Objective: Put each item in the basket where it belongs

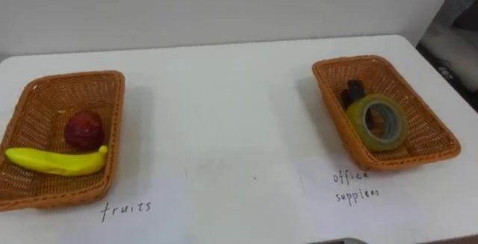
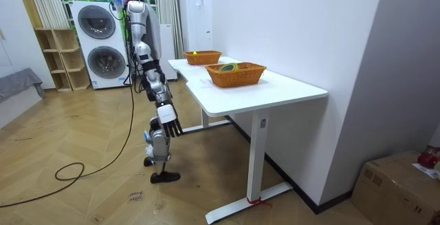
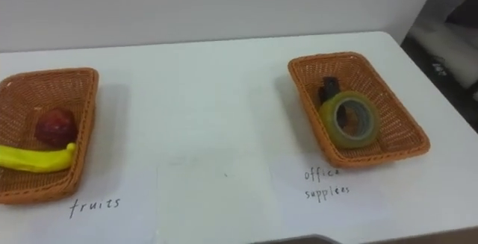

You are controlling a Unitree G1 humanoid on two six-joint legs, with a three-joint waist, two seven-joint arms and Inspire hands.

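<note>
Two wicker baskets stand on the white table [image 1: 224,102]. The left basket [image 1: 75,78], by a handwritten "fruits" label [image 1: 125,209], holds a red apple [image 1: 83,129] and a yellow banana [image 1: 56,160]. The right basket [image 1: 433,124], by an "office supplies" label [image 1: 355,186], holds a yellow-green roll of tape [image 1: 357,124] leaning upright and a small dark object [image 1: 352,92] behind it. In the room view I stand at the table's long side, facing it. My right hand [image 2: 170,123] hangs at my side below the tabletop, fingers straight and holding nothing.
A white wall runs along the table's far edge. In the room view, washing machines [image 2: 103,43] and a wooden shelf [image 2: 58,60] stand behind me. A cardboard box [image 2: 402,184] sits on the floor at the room view's right.
</note>
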